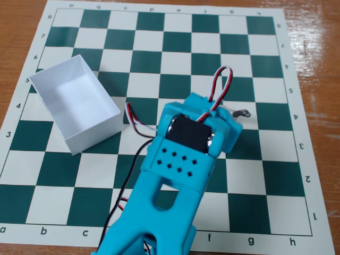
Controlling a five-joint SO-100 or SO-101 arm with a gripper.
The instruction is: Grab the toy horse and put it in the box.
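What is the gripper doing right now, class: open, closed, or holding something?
Gripper: open, partly; the arm's blue body hides the jaws. The toy horse peeks out beside it; the box holds nothing.

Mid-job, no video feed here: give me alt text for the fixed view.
A blue robot arm reaches over a green-and-white chessboard, hiding its pincer, toward the tiny toy horse just past its wrist. The white box sits open and empty at the board's left.
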